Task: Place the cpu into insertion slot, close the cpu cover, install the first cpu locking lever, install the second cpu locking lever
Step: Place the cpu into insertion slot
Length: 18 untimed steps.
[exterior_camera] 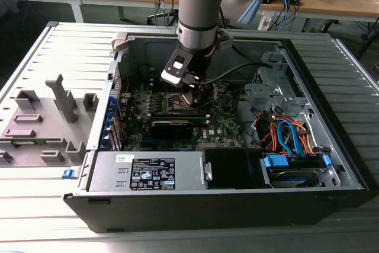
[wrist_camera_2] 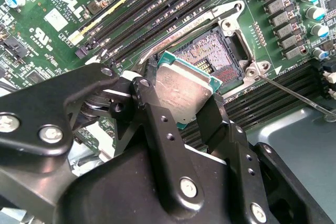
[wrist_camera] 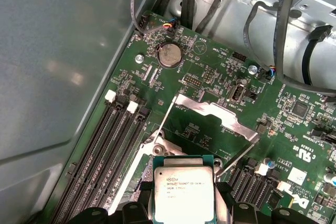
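My gripper (wrist_camera_2: 181,103) is shut on the cpu (wrist_camera_2: 181,87), a small square chip with a pale metal top, clamped by its edges between two black fingers (wrist_camera_2: 157,129). The cpu hangs tilted just over the near edge of the insertion slot (wrist_camera_2: 212,56), whose dark pin field lies open inside a silver frame on the green board. In the first wrist view the cpu (wrist_camera: 184,190) sits in the gripper (wrist_camera: 184,205), and beyond it the cpu cover (wrist_camera: 215,116) stands raised, with thin lever rods (wrist_camera: 236,156) beside it. In the exterior view the gripper (exterior_camera: 190,90) is low inside the computer case.
Long black memory slots (wrist_camera_2: 157,3) flank the socket. A coin battery (wrist_camera: 169,54) and hanging black cables (wrist_camera: 294,35) lie beyond it. The grey case wall (wrist_camera: 52,51) is close. A power supply (exterior_camera: 148,170) and a cabled drive bay (exterior_camera: 290,140) fill the case front.
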Each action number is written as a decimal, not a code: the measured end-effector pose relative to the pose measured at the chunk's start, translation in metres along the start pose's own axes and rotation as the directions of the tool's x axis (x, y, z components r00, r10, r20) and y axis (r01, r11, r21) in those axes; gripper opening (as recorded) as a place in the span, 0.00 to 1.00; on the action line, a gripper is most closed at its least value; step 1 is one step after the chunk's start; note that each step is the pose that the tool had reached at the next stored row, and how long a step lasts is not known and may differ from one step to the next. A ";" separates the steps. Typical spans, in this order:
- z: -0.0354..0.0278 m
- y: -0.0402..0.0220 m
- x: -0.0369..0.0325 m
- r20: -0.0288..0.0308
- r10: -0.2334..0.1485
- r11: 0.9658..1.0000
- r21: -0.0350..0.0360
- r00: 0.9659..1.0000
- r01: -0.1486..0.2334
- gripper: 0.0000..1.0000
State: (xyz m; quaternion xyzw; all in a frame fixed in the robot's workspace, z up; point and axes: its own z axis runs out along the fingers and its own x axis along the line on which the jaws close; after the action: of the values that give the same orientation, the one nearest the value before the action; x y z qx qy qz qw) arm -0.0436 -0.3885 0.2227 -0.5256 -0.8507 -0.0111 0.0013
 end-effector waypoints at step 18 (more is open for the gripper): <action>0.0001 0.0000 0.0000 0.000 0.009 1.000 0.000 1.000 -0.009 0.55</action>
State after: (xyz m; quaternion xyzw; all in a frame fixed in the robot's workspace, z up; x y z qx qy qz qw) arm -0.0436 -0.3885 0.2227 -0.5295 -0.8482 -0.0110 0.0013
